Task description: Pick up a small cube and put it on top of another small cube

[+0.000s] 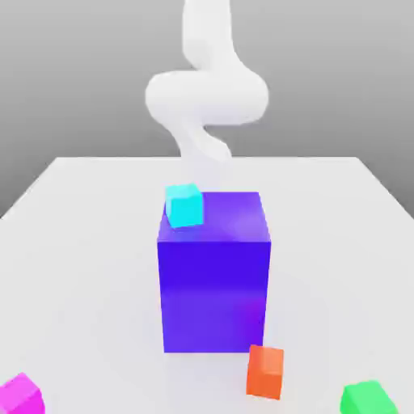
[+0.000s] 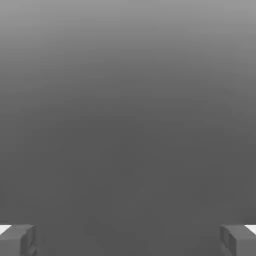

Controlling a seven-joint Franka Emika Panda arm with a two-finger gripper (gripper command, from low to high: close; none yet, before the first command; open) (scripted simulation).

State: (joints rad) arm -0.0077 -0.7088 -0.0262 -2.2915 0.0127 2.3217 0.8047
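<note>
The small cube [image 1: 20, 396], bright magenta-pink, lies on the white table [image 1: 81, 242] at the near corner on the exterior view's left, partly cut off by the picture's edge. My white arm [image 1: 206, 97] rises behind the big blue-purple block [image 1: 214, 283], far from that cube. In the hand view my gripper [image 2: 128, 240] is open: its grey fingertips [image 2: 17, 240] stand wide apart with nothing between them, facing plain grey background.
A cyan cube [image 1: 183, 204] shows at the far left corner of the big block's top; whether it rests on the block I cannot tell. An orange cube [image 1: 265, 372] lies just in front of the block. A green cube [image 1: 365, 399] sits at the near right.
</note>
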